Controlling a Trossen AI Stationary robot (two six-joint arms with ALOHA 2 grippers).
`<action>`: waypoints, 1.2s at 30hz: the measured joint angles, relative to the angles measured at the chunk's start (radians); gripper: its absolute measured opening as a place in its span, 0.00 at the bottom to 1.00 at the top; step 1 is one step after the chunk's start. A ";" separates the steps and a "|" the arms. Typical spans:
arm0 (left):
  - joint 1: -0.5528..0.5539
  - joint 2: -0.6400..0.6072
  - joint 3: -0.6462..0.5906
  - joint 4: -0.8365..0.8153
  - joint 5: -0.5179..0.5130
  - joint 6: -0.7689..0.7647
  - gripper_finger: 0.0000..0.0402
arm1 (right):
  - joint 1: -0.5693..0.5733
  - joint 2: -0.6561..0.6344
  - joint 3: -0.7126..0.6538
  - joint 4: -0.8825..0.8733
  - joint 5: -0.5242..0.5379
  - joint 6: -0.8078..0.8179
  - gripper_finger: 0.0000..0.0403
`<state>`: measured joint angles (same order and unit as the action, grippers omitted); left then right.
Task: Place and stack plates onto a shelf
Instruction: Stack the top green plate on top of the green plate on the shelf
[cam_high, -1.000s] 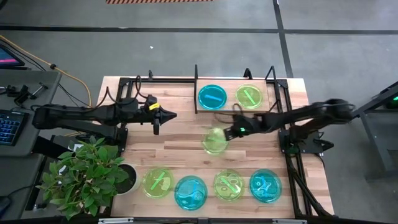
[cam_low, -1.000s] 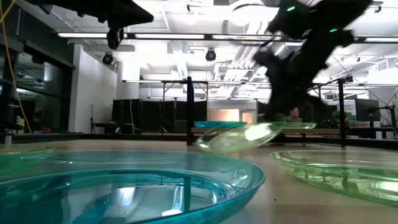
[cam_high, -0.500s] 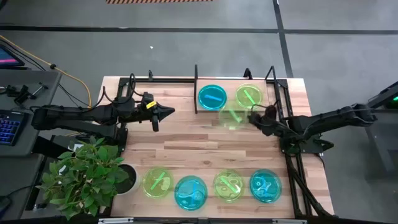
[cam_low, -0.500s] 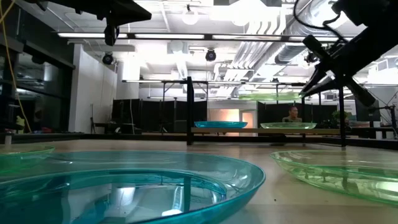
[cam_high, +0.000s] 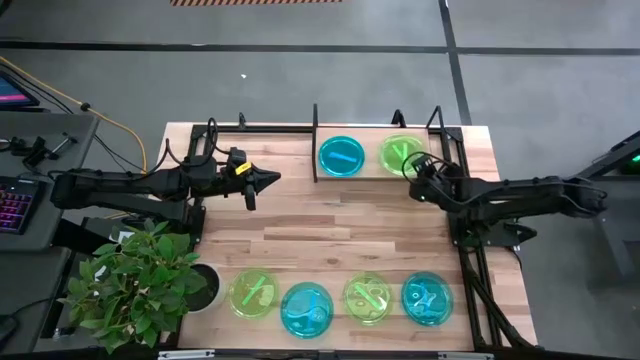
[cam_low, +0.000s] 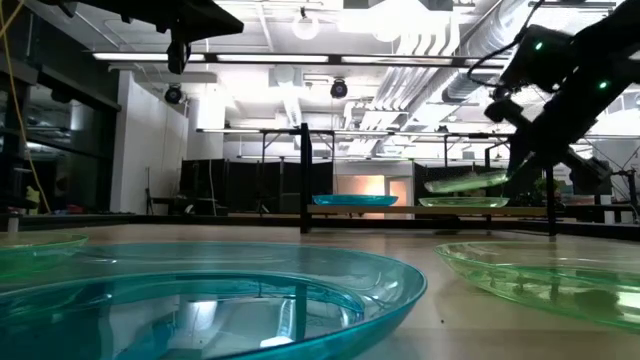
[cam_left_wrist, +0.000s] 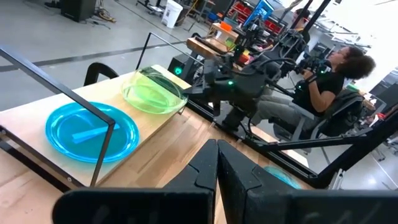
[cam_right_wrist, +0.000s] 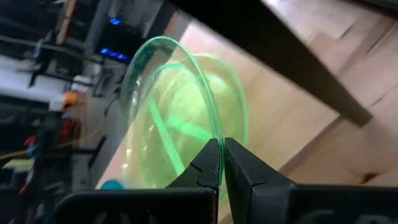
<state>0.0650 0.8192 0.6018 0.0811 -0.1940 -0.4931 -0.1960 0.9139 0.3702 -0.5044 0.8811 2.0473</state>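
Note:
The shelf (cam_high: 317, 128) stands along the table's far edge, black rods on a light board. A cyan plate (cam_high: 342, 156) and a green plate (cam_low: 465, 202) lie flat on it. My right gripper (cam_high: 414, 168) is at the shelf's right part, shut on a second green plate (cam_low: 462, 183) held just above the resting green one. Both green plates show in the right wrist view (cam_right_wrist: 180, 124). My left gripper (cam_high: 275, 181) hovers shut over the table's left middle, its fingers (cam_left_wrist: 217, 163) pointing toward the shelf. Several more plates, such as a green one (cam_high: 253, 294), lie along the near edge. My right gripper pinches the held green plate by its rim (cam_right_wrist: 216, 132) between the two fingers. The fingers come from the table's right side, slanting downward. The plate is lifted clear and slightly tilted, its free side lower, with a thin gap over the shelf's green plate.
Near row from left to right: green, cyan (cam_high: 306, 309), green (cam_high: 368, 297) and cyan (cam_high: 427, 298) plates. A potted plant (cam_high: 145, 280) sits at the near left corner. Upright shelf posts (cam_high: 437, 120) stand beside the right gripper. A person (cam_left_wrist: 323, 74) sits beyond the table's right side.
My right gripper carried the green plate from the table's middle toward the far edge and the right. It rose high, then came down over the shelf's green plate. The plate went from steeply tipped near the tabletop to nearly level. The left arm kept still.

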 joint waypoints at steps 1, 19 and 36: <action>0.000 0.000 0.000 0.000 0.000 0.000 0.00 | -0.015 0.014 0.000 0.002 -0.009 0.008 0.00; 0.000 0.000 0.000 0.000 -0.061 -0.001 0.00 | -0.069 0.082 0.000 0.096 -0.076 -0.058 0.07; 0.000 0.000 0.000 0.000 -0.060 -0.004 0.00 | -0.143 0.066 0.075 0.067 -0.115 -0.251 0.40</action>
<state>0.0650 0.8196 0.6018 0.0813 -0.2544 -0.4966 -0.3392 0.9797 0.4448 -0.4373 0.7660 1.7960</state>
